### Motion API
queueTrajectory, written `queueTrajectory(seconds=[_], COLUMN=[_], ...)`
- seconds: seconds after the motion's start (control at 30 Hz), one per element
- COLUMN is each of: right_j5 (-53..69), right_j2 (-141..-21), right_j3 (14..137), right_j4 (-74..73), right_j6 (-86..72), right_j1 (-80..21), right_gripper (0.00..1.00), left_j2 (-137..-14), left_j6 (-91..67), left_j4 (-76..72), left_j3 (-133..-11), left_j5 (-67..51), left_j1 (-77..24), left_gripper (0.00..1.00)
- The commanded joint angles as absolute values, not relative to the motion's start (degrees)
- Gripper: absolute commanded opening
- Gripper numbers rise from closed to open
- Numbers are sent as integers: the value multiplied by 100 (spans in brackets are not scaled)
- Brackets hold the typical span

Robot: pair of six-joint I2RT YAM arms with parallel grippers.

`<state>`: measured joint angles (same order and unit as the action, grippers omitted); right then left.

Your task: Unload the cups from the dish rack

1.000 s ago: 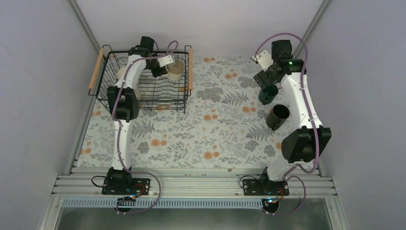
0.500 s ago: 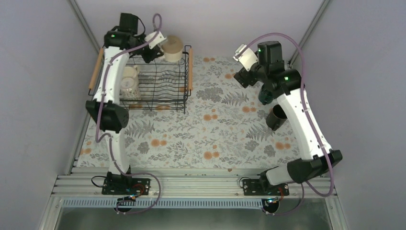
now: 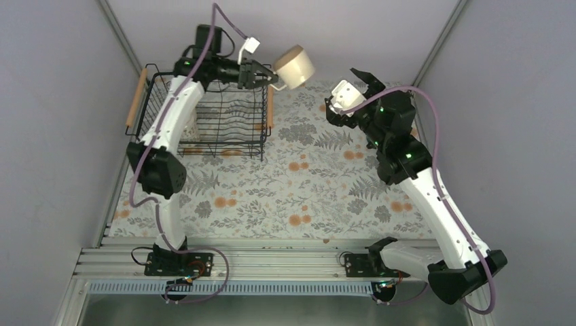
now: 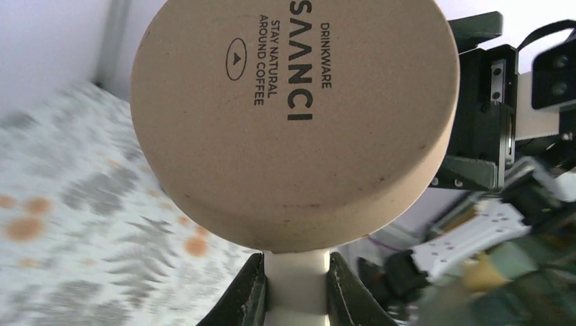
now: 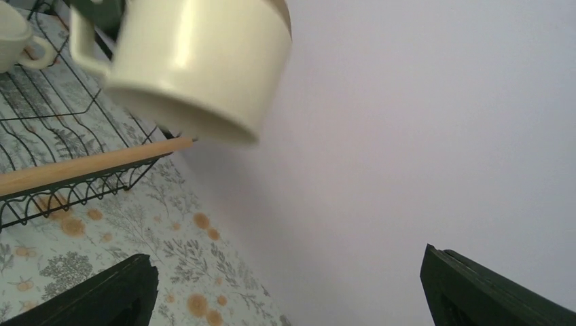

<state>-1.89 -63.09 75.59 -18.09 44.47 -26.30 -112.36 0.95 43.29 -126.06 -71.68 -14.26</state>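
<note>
My left gripper is shut on the handle of the wide cream mug and holds it in the air, tipped sideways, just right of the black wire dish rack. In the left wrist view the fingers clamp the handle under the mug's printed base. My right gripper is raised, wide open and empty, facing the cream mug from the right; its fingertips are far apart. A small pale mug sits in the rack. The dark mugs are hidden.
The rack's wooden bar handles lie on its left and right sides. The right handle runs under the held mug. The floral tablecloth covers the table. Grey walls close in at the back and sides.
My left gripper has lifted the cream mug out of the rack and carried it up and to the right. My right arm has risen off the dark mugs and swung left towards it.
</note>
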Motion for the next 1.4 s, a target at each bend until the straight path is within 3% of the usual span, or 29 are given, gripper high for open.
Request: queueTrajectory(seconds=[0.0,0.3,0.7,0.9,0.97,1.1,1.23,1.3,1.37], right_j5=[80,285,-444,-636,-704,-577,-558,-606,-641], right_j2=[-6378,-6469,-6558,-6644,-6714,-6735,-6724,-6704,-6676], right_j3=[7274,6897,6632,6656,6656,6662,6733,6770,6804], right_j4=[-920,-728,320,539,584,583,570,589,573], right_j6=[4711,4622,4632,4857,4969,4997,4955,4948,4956], right_j1=[-2750,-2829,-2846,-2841,-2835,-2835,-2832,-2839,-2838], right_gripper=[100,100,100,98,89,41,24,10,4], left_j2=[-11619,-12095,-12002,-11884,-11836,-11712,-11628,-11561,-11516], left_j6=[-1103,-2112,-3721,-3800,-3958,-4049,-4216,-4502,-5522], left_j4=[3335,2362,818,718,553,358,61,-425,-1708], left_j3=[-12541,-12629,-12214,-12191,-12106,-11963,-11807,-11618,-11270], left_j5=[-8588,-9636,-10150,-10300,-10309,-10314,-10310,-10307,-10301], left_j1=[-1650,-1900,-2321,-2561,-2637,-2727,-2742,-2734,-2725], left_gripper=[2,2,2,2,2,2,2,3,16])
